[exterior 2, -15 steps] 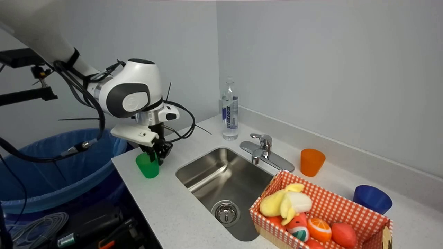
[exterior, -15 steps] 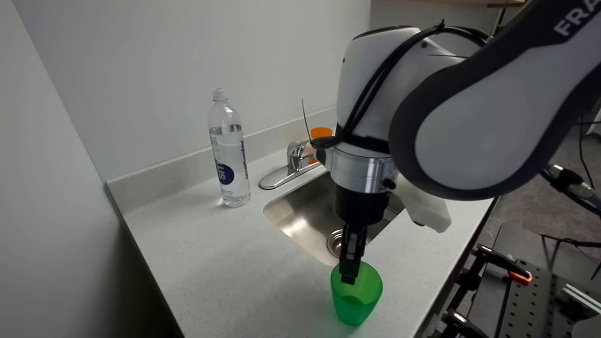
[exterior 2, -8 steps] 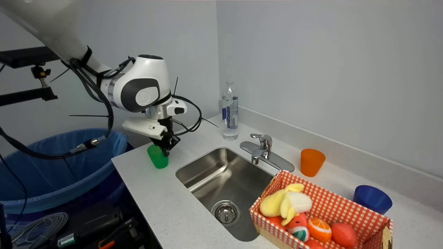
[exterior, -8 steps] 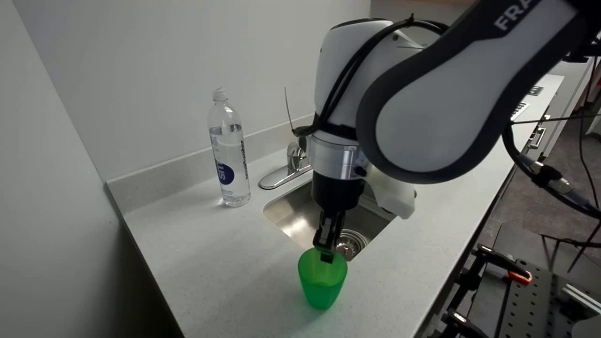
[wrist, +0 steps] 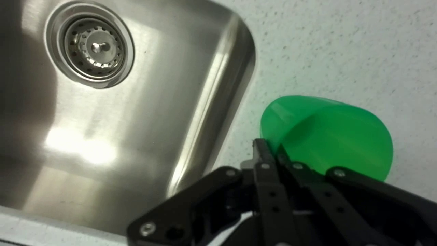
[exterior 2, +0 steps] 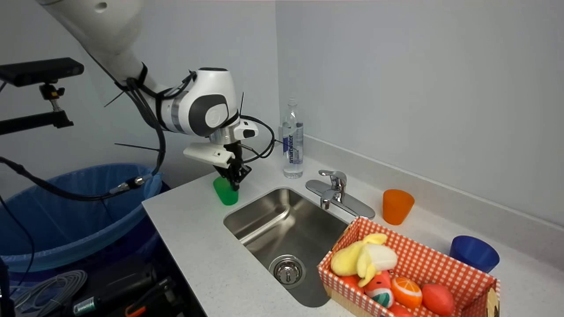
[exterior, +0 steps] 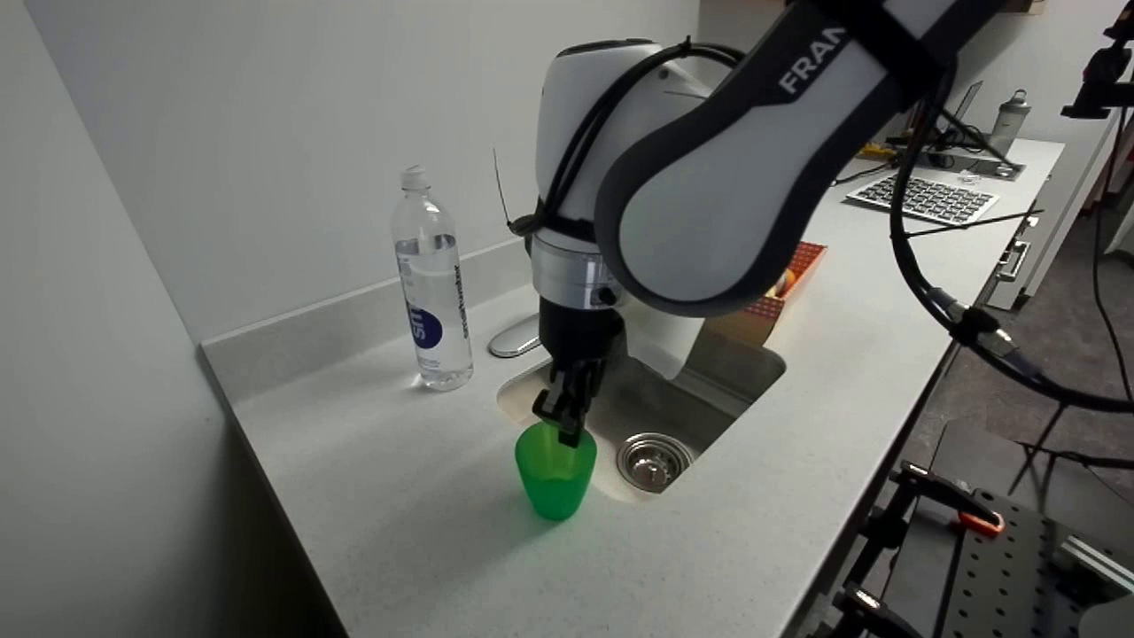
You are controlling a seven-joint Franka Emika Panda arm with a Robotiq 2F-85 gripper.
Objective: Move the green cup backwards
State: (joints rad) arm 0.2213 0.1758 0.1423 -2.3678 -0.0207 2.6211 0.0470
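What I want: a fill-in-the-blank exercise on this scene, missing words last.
The gripper pinches the wall of a translucent tumbler coloured ____.
The clear water bottle bears the brand name ____.
The part-peeled toy fruit in the red-checked box is a ____.
Missing words: green; smartwater; banana.

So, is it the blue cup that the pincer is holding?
No, the wrist view shows the pincer closed on the rim of the green cup.
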